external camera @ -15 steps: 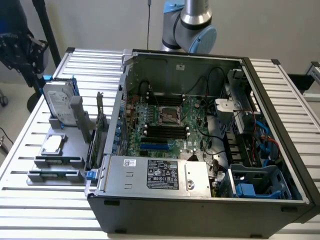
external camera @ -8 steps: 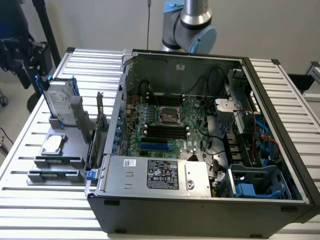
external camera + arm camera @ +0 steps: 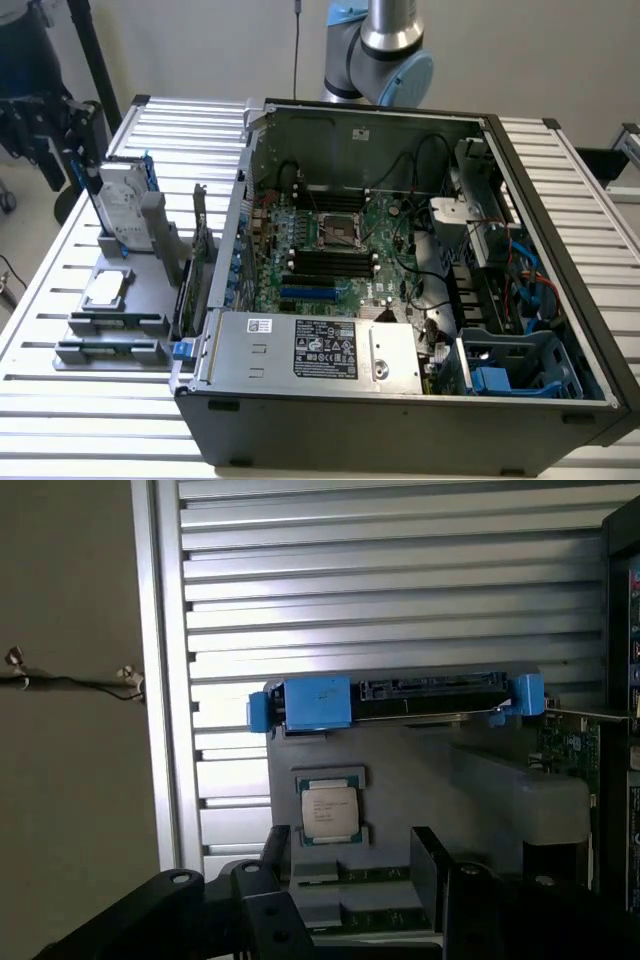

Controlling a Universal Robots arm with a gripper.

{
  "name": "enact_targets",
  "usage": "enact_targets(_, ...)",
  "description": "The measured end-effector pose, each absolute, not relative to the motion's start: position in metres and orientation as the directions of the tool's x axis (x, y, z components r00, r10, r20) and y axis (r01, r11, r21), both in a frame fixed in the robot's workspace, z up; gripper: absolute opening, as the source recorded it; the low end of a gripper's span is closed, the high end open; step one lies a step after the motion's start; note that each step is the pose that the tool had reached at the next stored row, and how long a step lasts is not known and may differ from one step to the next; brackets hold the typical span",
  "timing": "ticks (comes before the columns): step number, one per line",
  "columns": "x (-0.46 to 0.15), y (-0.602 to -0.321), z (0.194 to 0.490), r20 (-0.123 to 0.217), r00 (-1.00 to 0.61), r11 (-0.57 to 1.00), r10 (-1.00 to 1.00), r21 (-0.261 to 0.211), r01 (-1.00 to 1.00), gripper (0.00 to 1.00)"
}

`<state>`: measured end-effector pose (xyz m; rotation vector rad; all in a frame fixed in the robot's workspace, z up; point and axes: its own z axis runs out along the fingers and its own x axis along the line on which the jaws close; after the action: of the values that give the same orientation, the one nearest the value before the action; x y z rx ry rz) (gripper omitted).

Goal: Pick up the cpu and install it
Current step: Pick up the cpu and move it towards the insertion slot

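Gripper (image 3: 352, 838) hung above gray parts holder (image 3: 440, 770), black fingers (image 3: 277, 855) spread apart, gripping nothing, likely set to straddle the chip. Cpu (image 3: 330, 812) lay flat in holder's square pocket, probably to fix its position: small square, shiny metal lid, pale rim. Hard drive (image 3: 395, 702) in blue plastic bracket stood on edge in holder's slot beside cpu. Toward exterior view's right of holder, open steel PC case (image 3: 350, 430); square socket (image 3: 335, 230) on green motherboard (image 3: 385, 220) looked unfilled.
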<state>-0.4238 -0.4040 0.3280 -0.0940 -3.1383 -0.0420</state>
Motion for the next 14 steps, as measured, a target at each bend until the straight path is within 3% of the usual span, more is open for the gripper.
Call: enact_targets(14,-0.424,-0.413,0.303,0.003,-0.999,0.999,0.037,0.027,0.037,0.60)
